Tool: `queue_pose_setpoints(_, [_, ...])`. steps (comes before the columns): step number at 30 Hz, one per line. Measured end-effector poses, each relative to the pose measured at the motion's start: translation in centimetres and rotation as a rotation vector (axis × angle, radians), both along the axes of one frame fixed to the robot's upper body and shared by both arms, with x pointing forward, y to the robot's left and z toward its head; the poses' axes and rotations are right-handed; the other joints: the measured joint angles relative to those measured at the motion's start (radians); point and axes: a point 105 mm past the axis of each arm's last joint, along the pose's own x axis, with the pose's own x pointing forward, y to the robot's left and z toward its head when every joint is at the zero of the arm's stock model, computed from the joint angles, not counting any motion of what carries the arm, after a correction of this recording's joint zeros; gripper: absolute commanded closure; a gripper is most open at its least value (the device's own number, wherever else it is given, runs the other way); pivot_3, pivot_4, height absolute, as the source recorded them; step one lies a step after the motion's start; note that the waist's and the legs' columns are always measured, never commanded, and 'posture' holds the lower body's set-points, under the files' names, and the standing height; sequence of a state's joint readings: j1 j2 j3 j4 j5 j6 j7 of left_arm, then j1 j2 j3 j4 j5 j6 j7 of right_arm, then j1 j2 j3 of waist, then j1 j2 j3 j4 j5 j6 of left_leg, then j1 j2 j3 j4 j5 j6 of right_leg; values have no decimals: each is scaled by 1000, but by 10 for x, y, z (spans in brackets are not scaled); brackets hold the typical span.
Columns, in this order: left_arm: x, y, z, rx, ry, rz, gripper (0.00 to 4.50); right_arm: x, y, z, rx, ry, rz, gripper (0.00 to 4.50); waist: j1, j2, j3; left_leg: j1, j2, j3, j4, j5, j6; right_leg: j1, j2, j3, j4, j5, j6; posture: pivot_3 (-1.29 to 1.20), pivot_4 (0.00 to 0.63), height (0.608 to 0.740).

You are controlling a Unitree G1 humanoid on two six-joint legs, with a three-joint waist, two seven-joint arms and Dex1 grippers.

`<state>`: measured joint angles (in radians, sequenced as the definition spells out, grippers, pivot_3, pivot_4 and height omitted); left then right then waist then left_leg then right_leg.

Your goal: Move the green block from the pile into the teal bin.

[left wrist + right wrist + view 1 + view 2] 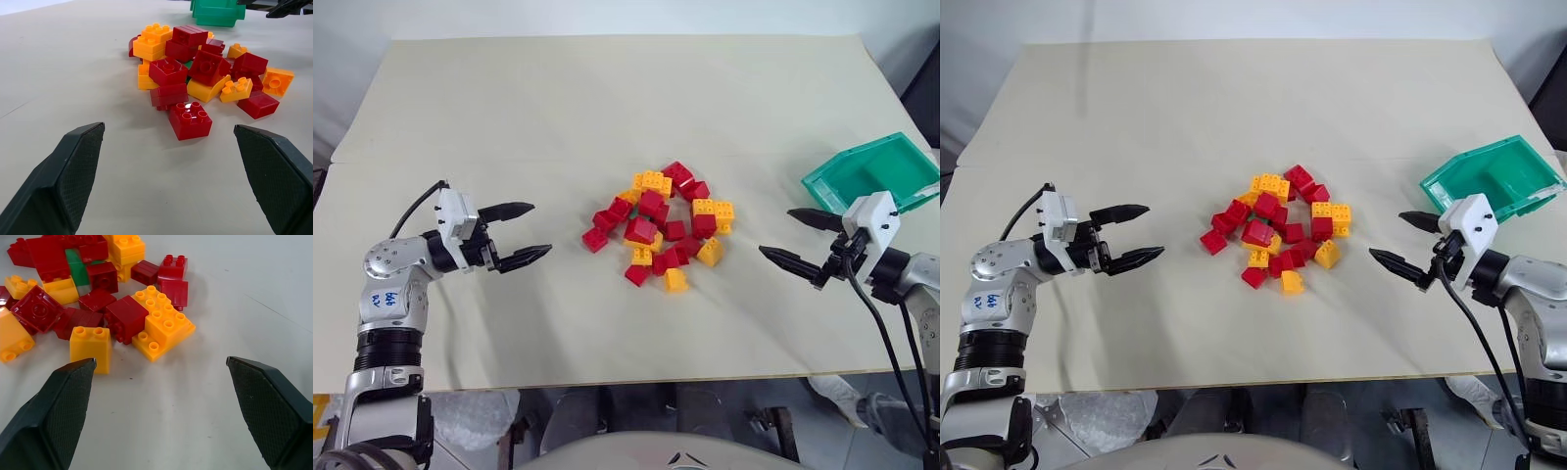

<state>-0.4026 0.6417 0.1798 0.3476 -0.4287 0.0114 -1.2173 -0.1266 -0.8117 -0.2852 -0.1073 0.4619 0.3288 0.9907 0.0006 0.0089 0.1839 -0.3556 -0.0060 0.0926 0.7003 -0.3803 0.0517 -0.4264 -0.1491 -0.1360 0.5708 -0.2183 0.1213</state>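
Green block (pixel 77 265) buried in pile (pixel 662 227) | well apart from right tool (pixel 801 241)

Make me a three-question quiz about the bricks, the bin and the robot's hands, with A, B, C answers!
1. Where is the teal bin?
A. On the robot's right side of the table, beyond the right tool
B. In the middle of the pile
C. Beside the left tool

2. What colour is the block tucked among red and yellow bricks in the pile?
A. Blue
B. Green
C. White

3. How are the two tools right now?
A. Both shut on bricks
B. Left shut, right open
C. Both open and holding nothing

Answers: 1 A, the bin sits near the table's right edge behind the right tool. 2 B, the right wrist view shows the green block wedged between red bricks. 3 C, the left tool and the right tool have spread fingers with nothing between them, either side of the pile.
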Motion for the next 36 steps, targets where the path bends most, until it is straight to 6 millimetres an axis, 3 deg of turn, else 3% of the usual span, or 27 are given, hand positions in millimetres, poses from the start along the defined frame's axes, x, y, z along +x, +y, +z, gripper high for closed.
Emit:
queue_pose_setpoints(10, [6,3,-2,6,12,58,0,1,-4,-1,6,5,-13,26,0,0,0,0,0,0,0,0,0,0,0,1,1,0,0,0,150,740])
queue_pose_setpoints(15, [-1,-7,4,38,-41,-29,1101,1,-5,1,13,-2,-23,0,1,0,0,0,0,1,0,0,0,-1,0,1,1,0,0,0,150,740])
queue_pose_setpoints(20, [-13,-27,10,37,-40,-174,2614,-2,-5,6,22,-25,-32,0,0,0,0,0,0,1,0,0,0,-1,0,1,1,0,0,0,150,740])
queue_pose_setpoints(26, [-17,-79,16,1,-34,-409,4423,-4,3,8,48,-51,-35,0,12,0,0,1,0,2,2,0,0,0,0,2,3,0,0,0,150,740])
queue_pose_setpoints(31, [-3,-125,23,-30,-40,-551,4485,-10,10,3,83,-54,-57,0,27,0,0,0,-1,2,3,0,0,0,1,2,3,0,0,0,150,740])
queue_pose_setpoints(36, [11,-160,6,13,9,-592,4485,-15,13,0,101,-64,-85,0,24,0,0,-1,-1,3,3,0,1,0,2,2,2,1,1,0,150,740])
